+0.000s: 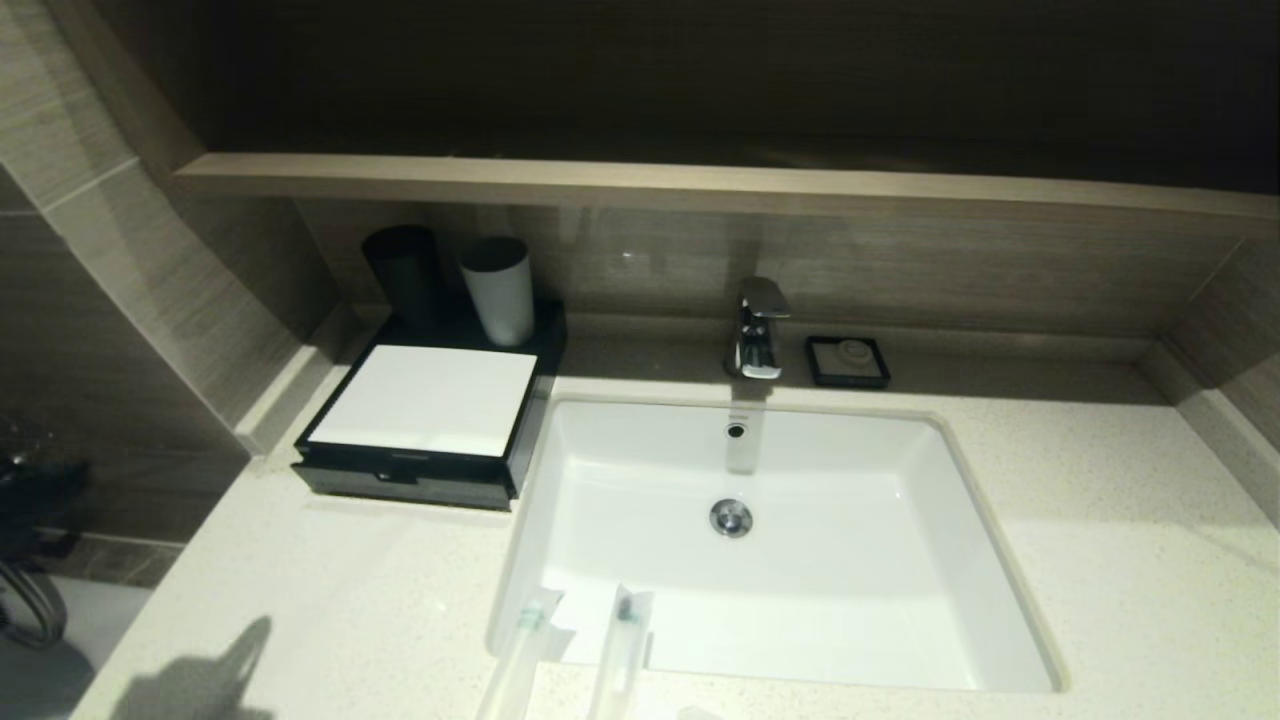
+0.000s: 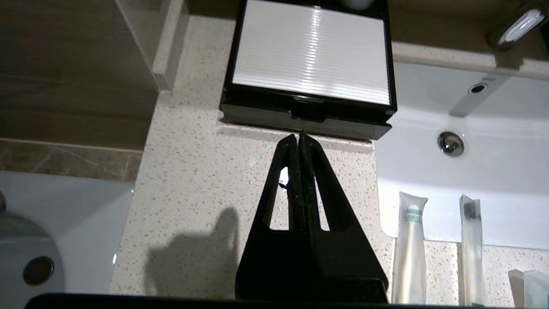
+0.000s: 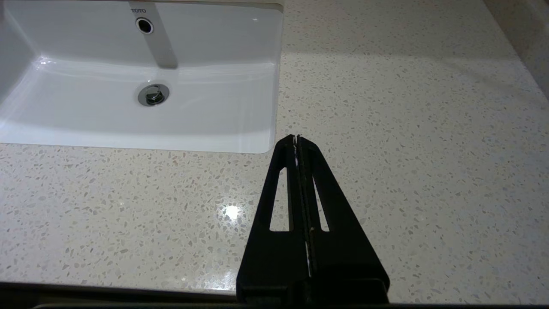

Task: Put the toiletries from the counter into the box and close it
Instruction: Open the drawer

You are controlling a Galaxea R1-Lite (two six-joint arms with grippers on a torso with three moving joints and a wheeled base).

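The black left gripper (image 2: pixel 299 136) hangs pressed together over the speckled off-white stone desk (image 2: pixel 193 171), near the low black box with white top panel (image 2: pixel 311 51). Two slim translucent-white packets (image 2: pixel 409 249) lie at the desk's front edge. The right gripper (image 3: pixel 297 138) is also pressed together.

A black cup (image 1: pixel 403 272) and a white cup (image 1: pixel 497 290) stand upper left. A chrome faucet (image 1: pixel 758 328) sits centre, with a small black dish (image 1: pixel 848 361), perhaps holding soap, just right.

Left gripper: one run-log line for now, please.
left gripper: shut, empty, facing box | drawer: closed | toiletries: on counter | right gripper: shut, idle
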